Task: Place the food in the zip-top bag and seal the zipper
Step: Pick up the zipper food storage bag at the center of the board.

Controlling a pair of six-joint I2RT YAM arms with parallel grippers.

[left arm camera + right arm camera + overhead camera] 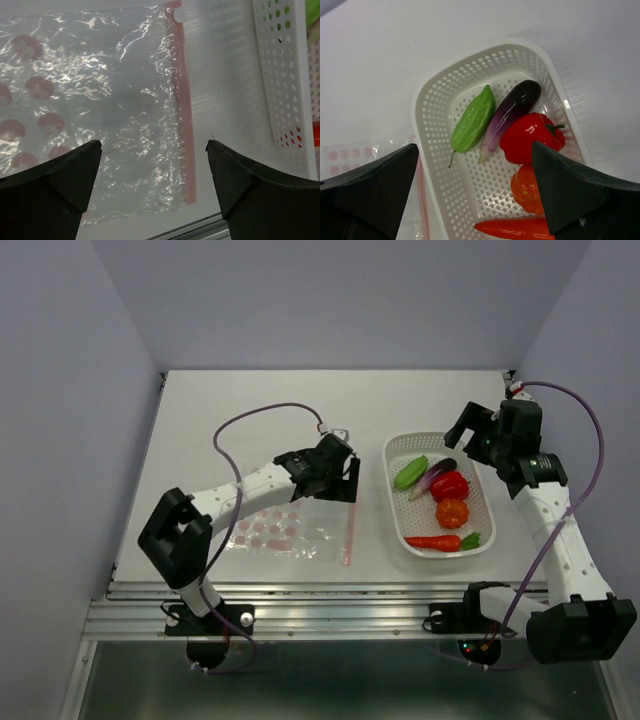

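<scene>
Zip-top bag (285, 530) lies flat near the front edge, at about seven o'clock from the middle of the table (250, 420), with its zipper (348, 535) along its three o'clock side. It looks thin, floppy and slick, so pinch one lip just beside the zipper. Over its far corner hangs the left gripper (155, 145), jaws spread wide and empty.

At three o'clock the white basket (395, 510) holds the food: carrot (435, 541) nearest, then pumpkin (452, 512), pepper (449, 485), eggplant (432, 475) and green pod (410, 472). They look light, hard and smooth, best taken across the middle. Farthest, the right gripper (475, 145) gapes empty above the basket.
</scene>
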